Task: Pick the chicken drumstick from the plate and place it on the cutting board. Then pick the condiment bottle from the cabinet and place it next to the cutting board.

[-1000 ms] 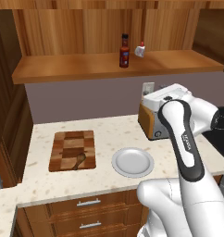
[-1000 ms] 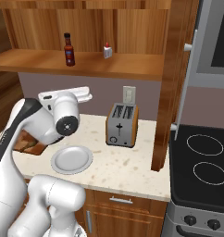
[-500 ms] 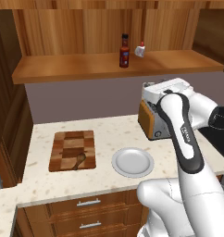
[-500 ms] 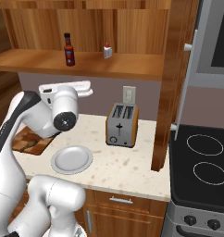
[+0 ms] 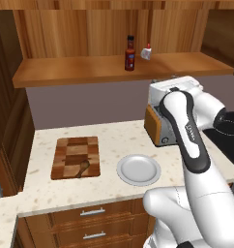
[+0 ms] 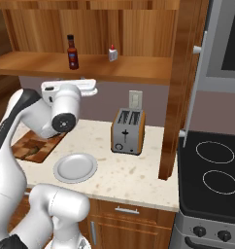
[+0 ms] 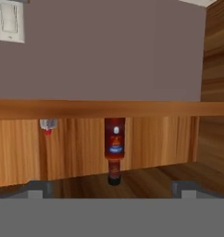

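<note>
Hand view: claw (image 7: 112, 187) spread apart, empty, facing the hot-sauce bottle (image 7: 115, 147) standing on the wooden cabinet (image 7: 86, 109) shelf.

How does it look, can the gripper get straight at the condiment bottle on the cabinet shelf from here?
Probably yes. The condiment bottle stands alone on the cabinet shelf, apart from the small white object, and lines up between the open fingertips in the hand view, with nothing in between.

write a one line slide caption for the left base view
Chicken drumstick on the cutting board, plate bare, condiment bottle upright in the cabinet.
</note>
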Motion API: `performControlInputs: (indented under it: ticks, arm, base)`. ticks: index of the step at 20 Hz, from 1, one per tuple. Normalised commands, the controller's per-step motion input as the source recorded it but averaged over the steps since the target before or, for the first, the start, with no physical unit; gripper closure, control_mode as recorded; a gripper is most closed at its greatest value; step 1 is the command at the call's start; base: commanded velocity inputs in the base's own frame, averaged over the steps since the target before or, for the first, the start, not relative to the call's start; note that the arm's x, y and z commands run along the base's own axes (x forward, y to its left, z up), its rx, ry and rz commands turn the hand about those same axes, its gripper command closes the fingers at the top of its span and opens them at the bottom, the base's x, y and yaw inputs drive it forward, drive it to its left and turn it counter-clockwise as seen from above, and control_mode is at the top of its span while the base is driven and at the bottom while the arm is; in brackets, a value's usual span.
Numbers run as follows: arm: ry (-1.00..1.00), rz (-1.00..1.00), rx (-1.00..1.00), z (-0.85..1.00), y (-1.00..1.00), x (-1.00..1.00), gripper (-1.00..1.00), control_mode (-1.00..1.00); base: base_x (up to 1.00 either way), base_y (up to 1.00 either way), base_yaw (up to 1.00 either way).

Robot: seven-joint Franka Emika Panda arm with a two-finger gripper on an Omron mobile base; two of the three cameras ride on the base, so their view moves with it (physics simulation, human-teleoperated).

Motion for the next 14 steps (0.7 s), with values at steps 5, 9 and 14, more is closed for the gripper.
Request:
performControlInputs:
  ticks: [5,9,14]
  arm:
    - [0.01,-0.06,0.05,0.34,0.0,0.0,-1.0,-1.0]
    - [0.01,-0.05,0.08,0.35,0.0,0.0,-1.0,-1.0]
    - [0.02,-0.03,0.1,0.32,0.0,0.0,-1.0,-1.0]
  base:
    - [0.0,0.0,0.0]
    - [0.0,0.0,0.0]
    - [0.0,0.0,0.0]
